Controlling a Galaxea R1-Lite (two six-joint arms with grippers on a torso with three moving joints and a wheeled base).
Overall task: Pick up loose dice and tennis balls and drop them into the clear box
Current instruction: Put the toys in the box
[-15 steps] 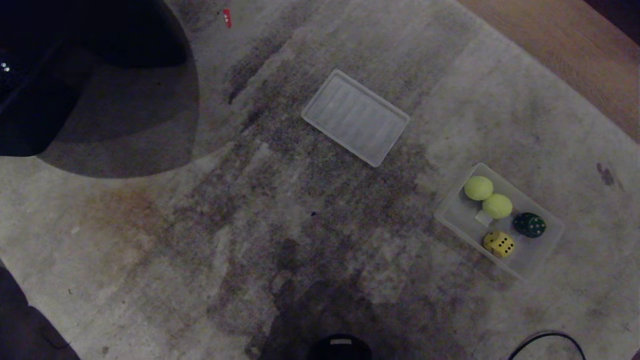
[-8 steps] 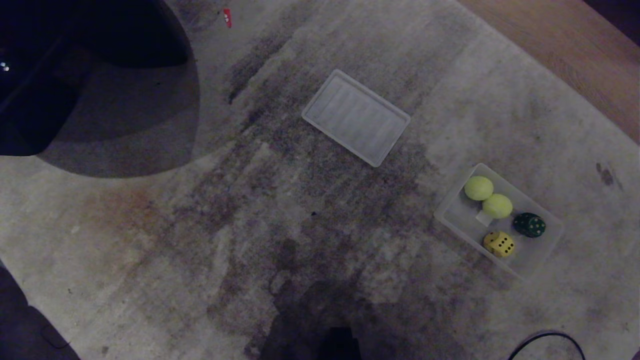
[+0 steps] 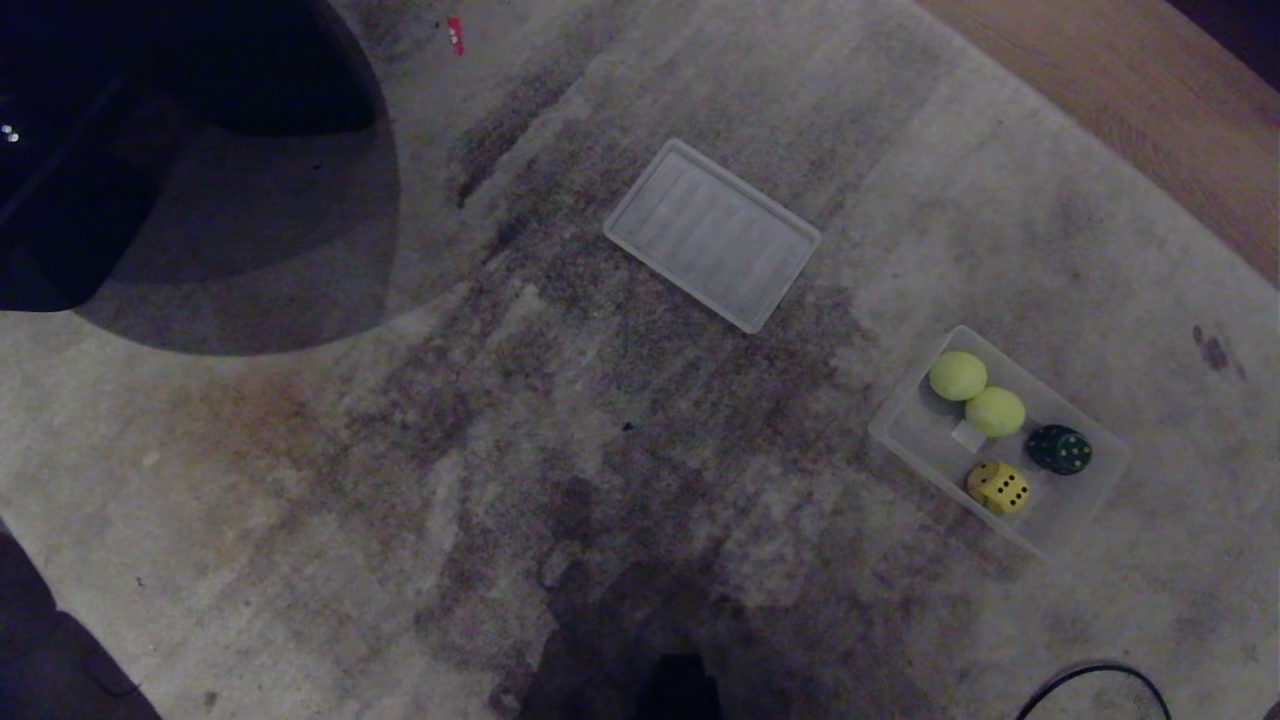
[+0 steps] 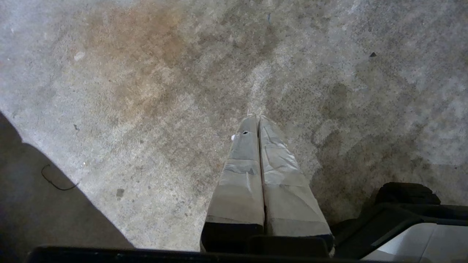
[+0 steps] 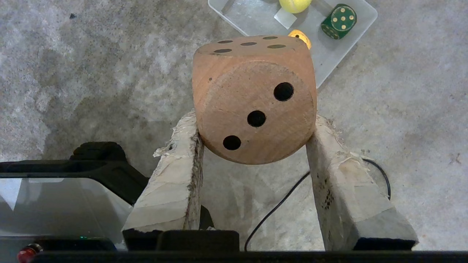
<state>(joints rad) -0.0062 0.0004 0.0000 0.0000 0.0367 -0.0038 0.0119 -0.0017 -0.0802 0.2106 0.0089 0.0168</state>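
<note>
A pinkish-tan die [image 5: 255, 98] is clamped between the two padded fingers [image 5: 172, 182] of the right end effector [image 5: 252, 146], gripped on opposite flat faces so that the rounded corners cannot slip out; the three-pip face is turned toward the wrist. It is held clear of the carpet [image 3: 400, 480], presumably for carrying. Ahead of that end effector and beyond the die lies the clear box [image 5: 234, 14], on the carpet, well apart from the grip. Inside it are seen two tennis balls [image 3: 958, 375], a yellow die [image 3: 998, 487] and a dark green die [image 3: 1059, 449], so the box is judged partly filled and the held die next to be dropped. The ribbed lid [image 3: 711, 235] is left aside, keeping the box mouth open. The left end effector [image 4: 259, 120] is closed on nothing, with only carpet below it.
</note>
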